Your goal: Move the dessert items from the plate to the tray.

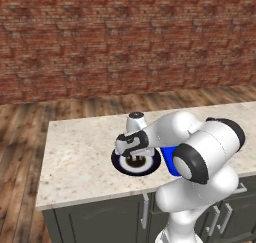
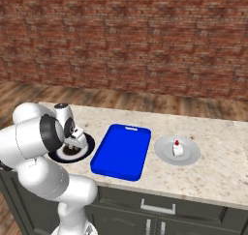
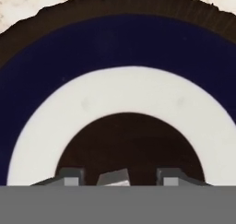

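Speckled stone bench (image 2: 213, 176) under brick wall: my jaws hang low over the round navy plate's (image 1: 120, 165) brown centre, state unreadable, dark-brown dessert lump not resolvable beneath them, flat bright-blue tray (image 2: 121, 152) just beside, rightward.

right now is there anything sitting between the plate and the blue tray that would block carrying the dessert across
Nothing visible does. In the right base view the plate and the tray lie side by side on the counter with only bare stone between them. The gripper hangs low over the plate's centre. The grey dish lies beyond the tray.
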{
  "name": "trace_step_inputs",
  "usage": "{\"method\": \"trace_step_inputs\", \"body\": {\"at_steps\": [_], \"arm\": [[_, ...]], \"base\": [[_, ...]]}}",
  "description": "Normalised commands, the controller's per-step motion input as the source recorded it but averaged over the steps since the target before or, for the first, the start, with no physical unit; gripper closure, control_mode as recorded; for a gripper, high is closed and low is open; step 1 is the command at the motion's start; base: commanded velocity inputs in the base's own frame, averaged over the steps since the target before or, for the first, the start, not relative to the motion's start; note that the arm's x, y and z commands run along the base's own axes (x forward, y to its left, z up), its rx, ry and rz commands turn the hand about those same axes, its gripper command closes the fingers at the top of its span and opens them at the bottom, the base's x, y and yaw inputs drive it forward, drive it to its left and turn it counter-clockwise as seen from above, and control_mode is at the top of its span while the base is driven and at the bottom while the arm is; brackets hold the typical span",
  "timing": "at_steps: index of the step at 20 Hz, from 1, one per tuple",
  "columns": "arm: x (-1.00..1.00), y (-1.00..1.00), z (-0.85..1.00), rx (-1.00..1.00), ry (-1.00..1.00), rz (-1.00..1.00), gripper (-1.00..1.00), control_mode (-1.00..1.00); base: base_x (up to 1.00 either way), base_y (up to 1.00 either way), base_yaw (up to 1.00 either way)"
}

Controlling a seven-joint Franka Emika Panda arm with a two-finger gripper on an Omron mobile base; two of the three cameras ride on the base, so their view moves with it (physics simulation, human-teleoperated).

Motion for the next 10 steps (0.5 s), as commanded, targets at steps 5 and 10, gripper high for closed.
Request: {"method": "trace_step_inputs", "body": {"at_steps": [5,10], "arm": [[0.00,0.00,0.00,0.00,0.00,0.00,1.00,-1.00],[0.00,-0.03,0.23,-0.01,0.00,0.00,1.00,-1.00]], "base": [[0.00,0.00,0.00],[0.00,0.00,0.00]]}}
